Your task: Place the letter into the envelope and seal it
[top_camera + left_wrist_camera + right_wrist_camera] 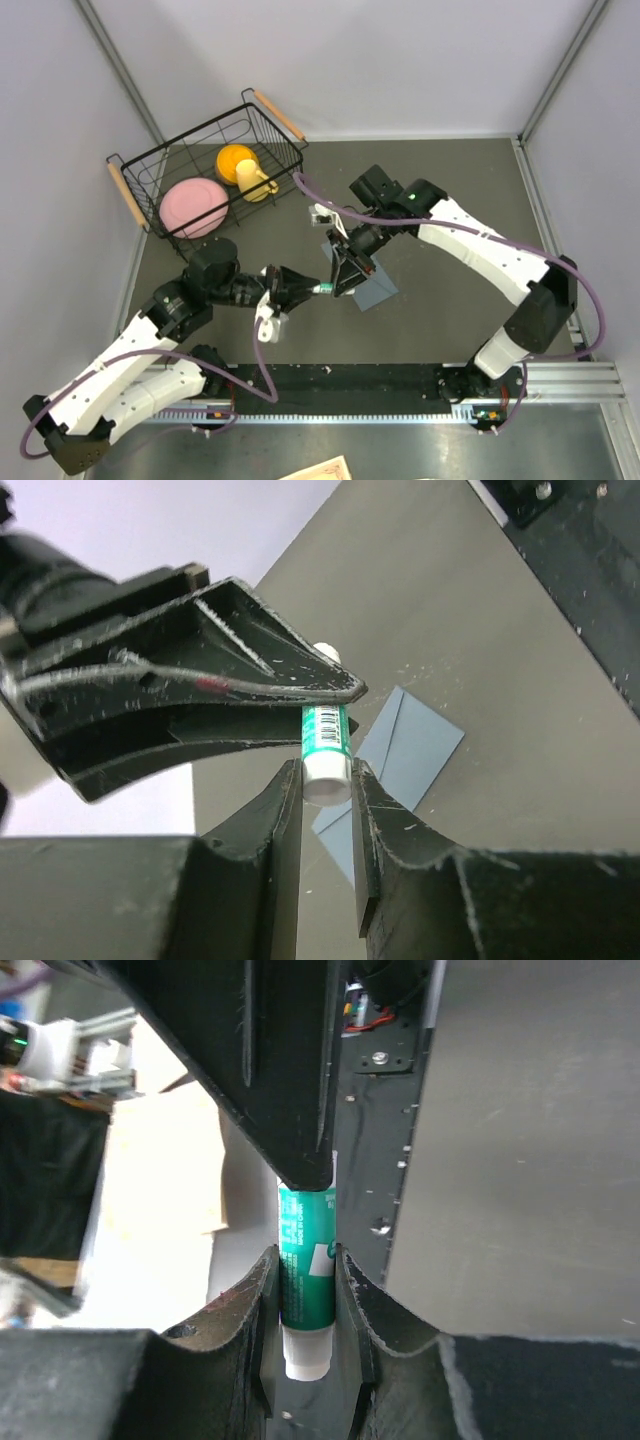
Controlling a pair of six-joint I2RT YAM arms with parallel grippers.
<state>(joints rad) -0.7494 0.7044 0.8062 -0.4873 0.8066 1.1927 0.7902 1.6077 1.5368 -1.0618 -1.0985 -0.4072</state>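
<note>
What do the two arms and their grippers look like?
The left arm and the right arm have white shells with black joints. A purple cable loops along each. The left gripper and right gripper have black tapered fingers, scuffed with pale scratches. A green light shows on the right arm.

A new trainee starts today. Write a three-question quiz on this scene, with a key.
1. True or false: the envelope lies inside the wire basket.
2. What do the left hand and right hand both grip? A) glue stick B) spoon C) pen
3. What colour is the plate in the basket?
Key: 1 false, it lies on the table; 2 A; 3 pink.
</note>
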